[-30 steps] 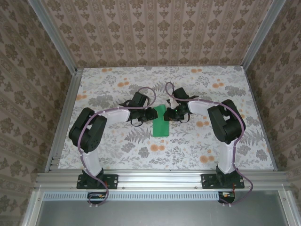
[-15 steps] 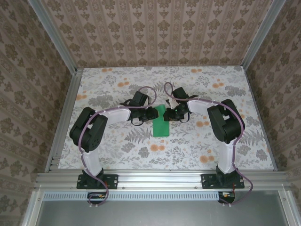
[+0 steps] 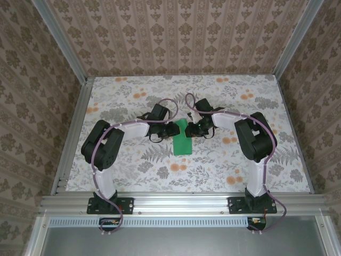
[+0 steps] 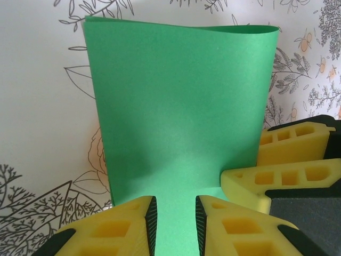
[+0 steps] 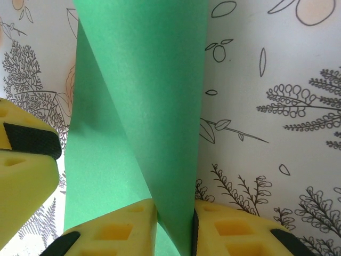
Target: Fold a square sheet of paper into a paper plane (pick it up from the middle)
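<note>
The square sheet of paper (image 3: 182, 140) lies mid-table as a narrow bright green strip, doubled over on itself. In the left wrist view the paper (image 4: 181, 106) curls up in front of my left gripper (image 4: 175, 205), whose jaws stand a little apart with flat green showing between them. My right gripper (image 5: 174, 210) is part open around a raised flap of the paper (image 5: 144, 80) that runs up between its fingers. From above, the left gripper (image 3: 174, 129) and right gripper (image 3: 192, 128) face each other across the strip's far end. The right gripper's yellow fingers (image 4: 290, 160) rest at the paper's right edge.
The table (image 3: 224, 165) has a floral cloth and is bounded by aluminium rails (image 3: 181, 201) and patterned walls. Both arm bases sit at the near edge. Floral cloth lies bare on either side of the paper.
The left arm's elbow has shifted slightly to the right and its jaws have narrowed a little. The paper and the right gripper have hardly moved.
</note>
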Motion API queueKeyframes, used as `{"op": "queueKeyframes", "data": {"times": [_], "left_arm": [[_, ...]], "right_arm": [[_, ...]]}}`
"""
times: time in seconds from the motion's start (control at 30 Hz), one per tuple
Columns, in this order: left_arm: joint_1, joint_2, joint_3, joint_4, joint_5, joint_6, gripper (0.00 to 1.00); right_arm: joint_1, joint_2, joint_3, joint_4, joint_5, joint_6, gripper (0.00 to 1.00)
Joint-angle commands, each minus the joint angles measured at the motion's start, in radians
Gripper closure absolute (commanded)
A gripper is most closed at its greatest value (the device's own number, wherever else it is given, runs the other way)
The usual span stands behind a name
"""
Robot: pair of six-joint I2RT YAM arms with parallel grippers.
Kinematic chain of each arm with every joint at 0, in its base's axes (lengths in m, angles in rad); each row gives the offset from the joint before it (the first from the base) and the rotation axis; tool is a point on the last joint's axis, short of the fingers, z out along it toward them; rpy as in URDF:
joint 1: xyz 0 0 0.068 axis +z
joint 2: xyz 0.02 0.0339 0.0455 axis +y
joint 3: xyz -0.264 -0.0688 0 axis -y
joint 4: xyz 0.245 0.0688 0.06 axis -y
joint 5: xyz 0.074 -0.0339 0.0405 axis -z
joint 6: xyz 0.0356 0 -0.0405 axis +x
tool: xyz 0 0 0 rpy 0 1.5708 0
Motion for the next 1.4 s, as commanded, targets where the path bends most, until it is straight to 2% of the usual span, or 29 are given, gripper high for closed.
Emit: {"op": "queueKeyframes", "data": {"times": [0.0, 0.83, 1.37], "left_arm": [[-0.001, 0.026, 0.031, -0.038, 0.024, 0.014, 0.72], [-0.005, 0.073, 0.063, -0.184, -0.053, 0.037, 0.76], [-0.021, 0.005, 0.055, -0.078, 0.019, 0.051, 0.69]], "right_arm": [[0.007, 0.072, -0.010, -0.050, 0.114, -0.015, 0.74], [0.006, 0.073, 0.007, -0.064, 0.119, 0.024, 0.74], [-0.002, 0.116, 0.047, -0.136, 0.166, 0.092, 0.75]]}}
